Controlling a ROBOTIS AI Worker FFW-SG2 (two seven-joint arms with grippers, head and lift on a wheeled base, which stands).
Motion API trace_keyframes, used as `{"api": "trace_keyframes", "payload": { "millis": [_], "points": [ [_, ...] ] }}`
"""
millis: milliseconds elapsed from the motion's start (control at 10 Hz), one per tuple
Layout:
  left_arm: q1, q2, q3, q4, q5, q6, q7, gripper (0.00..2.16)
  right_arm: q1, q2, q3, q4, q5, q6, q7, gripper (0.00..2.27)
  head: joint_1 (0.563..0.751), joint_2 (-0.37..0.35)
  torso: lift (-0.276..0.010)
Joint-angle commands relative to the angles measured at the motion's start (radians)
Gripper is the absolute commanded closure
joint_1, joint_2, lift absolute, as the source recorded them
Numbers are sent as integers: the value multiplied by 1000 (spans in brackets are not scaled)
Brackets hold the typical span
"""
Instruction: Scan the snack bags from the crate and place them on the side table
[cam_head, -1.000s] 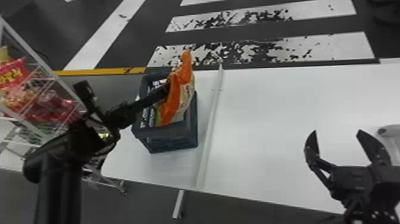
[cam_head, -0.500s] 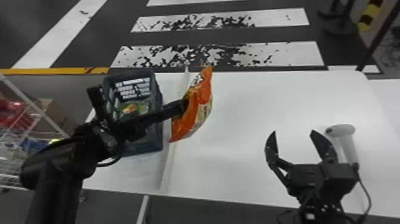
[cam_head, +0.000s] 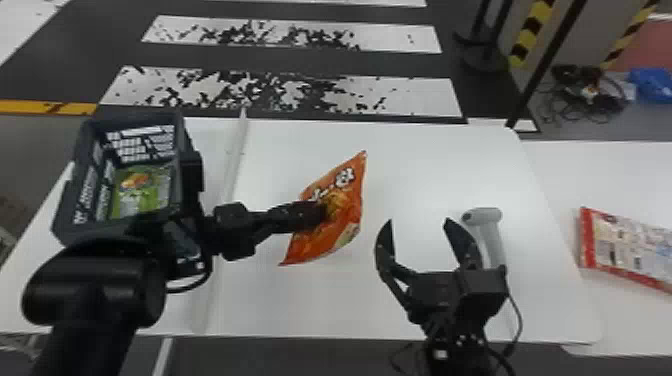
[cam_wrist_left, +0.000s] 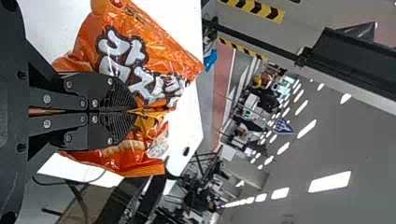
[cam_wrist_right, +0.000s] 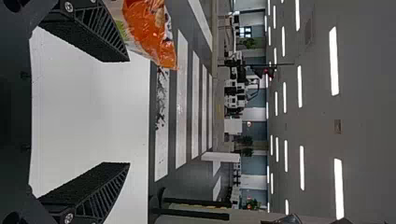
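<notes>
Head view: left pincer (cam_head: 320, 215) clamped on orange bag (cam_head: 351, 207), over table (cam_head: 425, 170) between crate (cam_head: 194, 172) and gaping right pincer (cam_head: 419, 219). Likely pre-scan set-down; next, release bag onto table in front of right pincer.

"What floor do we see in the head view?"

"We see a dark grey floor (cam_head: 300, 60) with broad white painted stripes (cam_head: 385, 37), two of them flecked with black. Near the black-and-yellow diagonal-striped bands (cam_head: 532, 30) we make out a tangle of thin black cables (cam_head: 582, 92)."

"And overhead, in the right wrist view?"

"We have a flat grey ceiling (cam_wrist_right: 369, 116) with rows of long white lights (cam_wrist_right: 334, 60), and leafy green plants (cam_wrist_right: 251, 43) by blue-grey wall panels (cam_wrist_right: 256, 163)."
</notes>
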Motion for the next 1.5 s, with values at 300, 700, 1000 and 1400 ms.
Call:
{"api": "trace_keyframes", "payload": {
  "millis": [300,700,1000,1400],
  "points": [
    [-46,-55,-150,165,-182,-211,161,785,3,0,-4,0,-4,0,-2,83,695,-136,-50],
    [-28,-55,-152,125,-182,-238,165,19,3,2,-4,0,-6,0,-2,83,695,-161,-50],
    [84,-49,-72,5,-176,-388,234,22,7,2,-7,-8,-10,6,-2,83,695,-153,-50],
    [215,-46,95,-105,-81,-487,401,22,14,3,1,-49,-9,101,-30,97,695,-49,-50]
  ]
}}
